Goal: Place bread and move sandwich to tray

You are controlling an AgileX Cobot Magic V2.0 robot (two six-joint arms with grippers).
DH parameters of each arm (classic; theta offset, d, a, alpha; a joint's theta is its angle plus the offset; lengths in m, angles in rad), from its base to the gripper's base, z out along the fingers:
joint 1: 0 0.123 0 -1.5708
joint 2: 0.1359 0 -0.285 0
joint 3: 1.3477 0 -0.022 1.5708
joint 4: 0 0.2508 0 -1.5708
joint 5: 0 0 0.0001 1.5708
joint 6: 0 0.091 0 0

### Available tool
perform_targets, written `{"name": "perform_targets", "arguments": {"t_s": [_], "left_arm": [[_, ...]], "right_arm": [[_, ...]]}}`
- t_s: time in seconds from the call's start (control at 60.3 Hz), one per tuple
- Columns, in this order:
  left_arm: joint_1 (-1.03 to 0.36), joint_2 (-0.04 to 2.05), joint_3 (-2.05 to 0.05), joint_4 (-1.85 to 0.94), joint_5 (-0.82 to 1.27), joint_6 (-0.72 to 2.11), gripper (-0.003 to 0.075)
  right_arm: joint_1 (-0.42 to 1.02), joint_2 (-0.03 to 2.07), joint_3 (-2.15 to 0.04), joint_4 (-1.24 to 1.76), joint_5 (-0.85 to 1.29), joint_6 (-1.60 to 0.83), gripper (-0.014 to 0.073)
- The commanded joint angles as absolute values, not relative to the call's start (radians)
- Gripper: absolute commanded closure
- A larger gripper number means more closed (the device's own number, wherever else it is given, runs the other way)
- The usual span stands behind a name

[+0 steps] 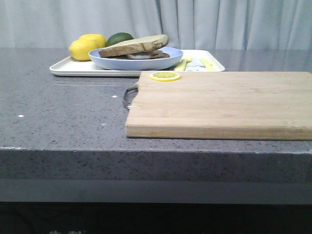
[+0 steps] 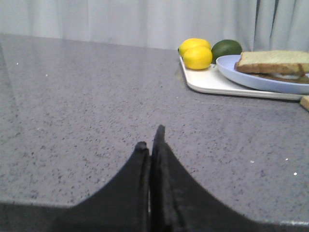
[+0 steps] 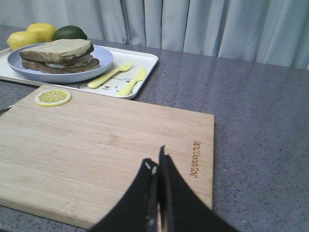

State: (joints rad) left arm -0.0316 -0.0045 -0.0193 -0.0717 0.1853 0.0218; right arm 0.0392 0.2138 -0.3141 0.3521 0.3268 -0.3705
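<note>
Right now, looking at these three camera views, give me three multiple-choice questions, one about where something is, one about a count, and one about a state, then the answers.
1. Where does the lemon slice lie?
A. On the wooden cutting board
B. On the blue plate
C. On the bare counter

2. How many whole yellow lemons sit on the white tray?
A. One
B. Two
C. Four

3. How do the jaws of the right gripper stand?
A. Wide open
B. Shut on a fork
C. Shut on nothing

Answers: 1 A, the slice rests at the board's corner nearest the tray. 2 B, two lemons lie beside the avocado. 3 C, the fingers meet with nothing between them.
</note>
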Motion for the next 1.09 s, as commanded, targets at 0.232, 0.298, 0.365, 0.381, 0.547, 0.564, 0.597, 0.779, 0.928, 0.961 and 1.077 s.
{"name": "perform_targets", "arguments": {"t_s": [0.232,0.298,0.365,0.381,0.547,0.564,0.597,0.779,0.928,0.961,1.077], "left_arm": [[-0.029,-0.028,0.016,-0.083,0.070,0.013,0.0739],[-0.029,-0.028,0.016,-0.083,0.070,0.013,0.0739],[-0.029,-0.028,0.016,-0.083,0.070,0.013,0.0739],[-0.029,-0.028,0.016,-0.083,0.070,0.013,0.0739],[-0.029,-0.028,0.016,-0.083,0.070,0.013,0.0739],[-0.029,-0.028,0.016,-0.083,0.070,0.013,0.0739],[-0.029,-0.028,0.016,-0.083,0.070,0.013,0.0739],[-0.029,-0.028,0.016,-0.083,0.070,0.013,0.0739],[-0.029,-0.028,0.016,-0.083,0.070,0.013,0.0739],[-0.029,-0.028,0.016,-0.083,0.070,0.013,0.0739],[-0.029,-0.028,0.016,-0.083,0.070,0.013,0.0739]], "right_arm": [[0.034,0.223,-0.342,0.364,0.251,-0.376,0.0670],[0.034,0.223,-0.342,0.364,0.251,-0.376,0.0670],[0.034,0.223,-0.342,0.364,0.251,-0.376,0.0670],[0.034,0.223,-0.342,0.364,0.251,-0.376,0.0670],[0.034,0.223,-0.342,0.364,0.251,-0.376,0.0670],[0.034,0.223,-0.342,0.364,0.251,-0.376,0.0670],[0.034,0.223,-0.342,0.364,0.251,-0.376,0.0670],[0.034,0.223,-0.342,0.364,0.251,-0.376,0.0670],[0.034,0.223,-0.342,0.364,0.251,-0.376,0.0670],[0.034,0.223,-0.342,0.364,0.251,-0.376,0.0670],[0.034,0.223,-0.342,0.364,0.251,-0.376,0.0670]]}}
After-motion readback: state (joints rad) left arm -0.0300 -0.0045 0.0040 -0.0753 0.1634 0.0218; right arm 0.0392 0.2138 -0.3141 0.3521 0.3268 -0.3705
